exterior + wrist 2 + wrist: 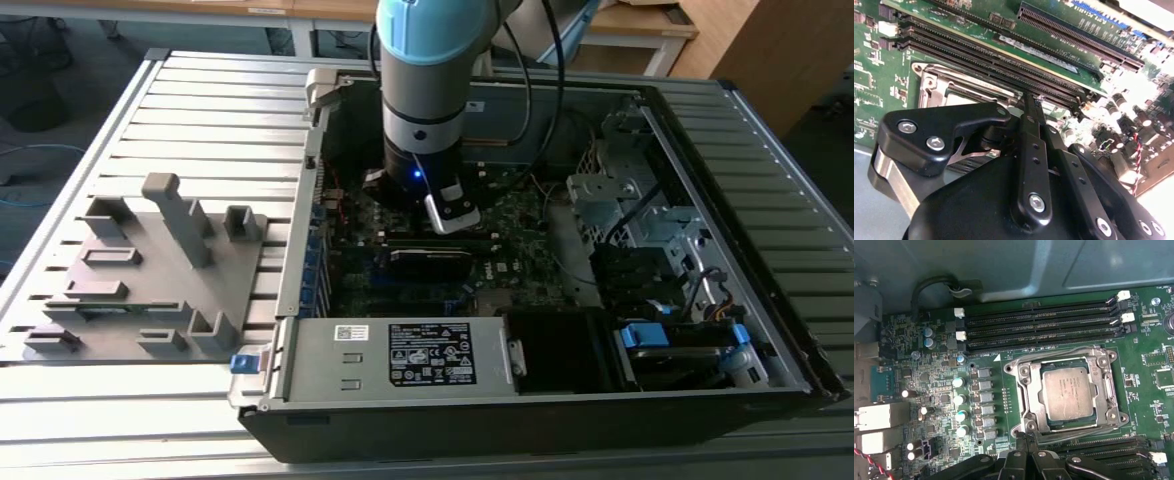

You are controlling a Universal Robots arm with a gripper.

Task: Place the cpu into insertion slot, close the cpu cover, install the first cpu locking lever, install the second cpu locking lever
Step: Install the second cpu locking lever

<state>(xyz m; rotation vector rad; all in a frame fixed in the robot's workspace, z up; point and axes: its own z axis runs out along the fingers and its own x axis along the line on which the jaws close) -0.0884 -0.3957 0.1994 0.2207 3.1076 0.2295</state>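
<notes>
Looking into the open case (pixel 747 330), we find the cpu (pixel 1068 392) already seated in its socket, its grey top showing through the open centre of the cover (pixel 1026 395), which lies flat around it. So, as we judge it, the first two steps are done. The levers are harder to read: thin wire runs along the socket's edges, but we cannot tell whether either one is hooked down, so we count both lever steps as unconfirmed.

Our gripper (pixel 1029 442) sits low over the board, just beside the socket edge nearest the lower memory slots (pixel 1094 450). Its fingers (pixel 1030 107) are drawn together into a narrow point and we see nothing held between them. In the exterior view the arm (pixel 424 100) stands upright over the board.
</notes>
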